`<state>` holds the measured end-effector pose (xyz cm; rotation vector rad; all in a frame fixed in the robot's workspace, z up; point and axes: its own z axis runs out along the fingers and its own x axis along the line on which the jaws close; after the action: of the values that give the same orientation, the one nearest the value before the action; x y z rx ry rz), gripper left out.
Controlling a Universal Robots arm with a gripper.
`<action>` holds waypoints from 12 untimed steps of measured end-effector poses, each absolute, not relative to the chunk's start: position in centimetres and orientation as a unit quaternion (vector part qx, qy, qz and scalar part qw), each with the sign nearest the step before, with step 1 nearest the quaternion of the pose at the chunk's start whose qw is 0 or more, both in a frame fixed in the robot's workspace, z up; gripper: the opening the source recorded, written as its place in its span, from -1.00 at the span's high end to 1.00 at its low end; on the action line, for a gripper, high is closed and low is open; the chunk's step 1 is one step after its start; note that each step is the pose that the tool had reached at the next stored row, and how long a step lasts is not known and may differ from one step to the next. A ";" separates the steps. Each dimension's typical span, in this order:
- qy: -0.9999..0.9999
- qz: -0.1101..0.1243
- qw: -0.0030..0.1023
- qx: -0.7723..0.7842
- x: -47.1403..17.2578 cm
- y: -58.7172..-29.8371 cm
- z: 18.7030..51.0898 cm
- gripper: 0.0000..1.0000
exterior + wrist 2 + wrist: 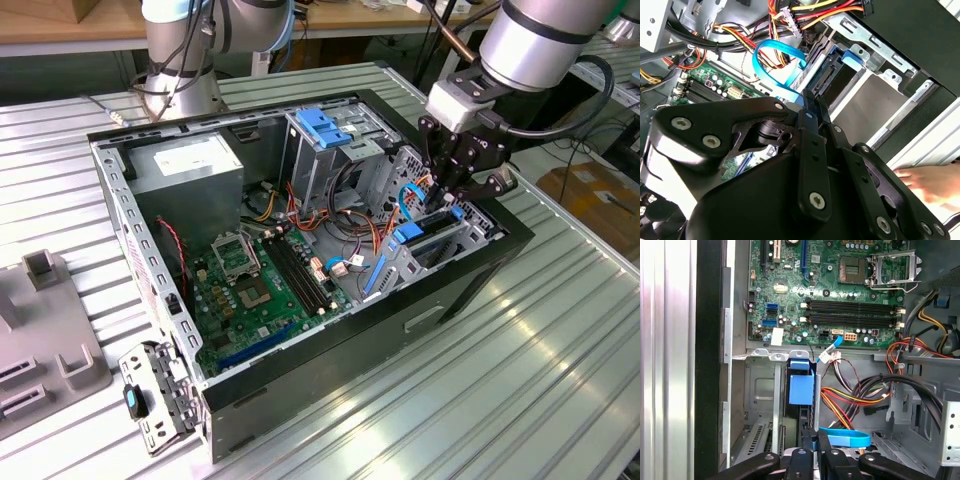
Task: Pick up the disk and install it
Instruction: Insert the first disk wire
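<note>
Jaws closed on blue cable end | disk on edge inside drive bay [759, 390]

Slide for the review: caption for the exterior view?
Arm's tool at the blue-railed disk standing in the drive bay of the open computer case, on a ribbed metal table.

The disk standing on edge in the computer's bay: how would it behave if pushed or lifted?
The disk looks like a solid flat slab, so probably stiff and heavy for its size. Its blue plastic rail seems the weaker part and might flex or snap. Held between the bay walls, it should slide rather than tip.
</note>
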<state>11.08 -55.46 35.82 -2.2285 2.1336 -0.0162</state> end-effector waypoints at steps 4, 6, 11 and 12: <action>0.691 -0.005 0.028 -0.722 11.2 -55.5 35.8 0.68; 0.691 -0.005 0.028 -0.722 11.2 -55.5 35.8 0.68; 0.691 -0.005 0.028 -0.722 11.3 -55.5 35.8 0.68; 0.691 -0.005 0.028 -0.722 11.3 -55.5 35.8 0.68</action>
<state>11.26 -55.46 35.79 -2.2285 2.1336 -0.0164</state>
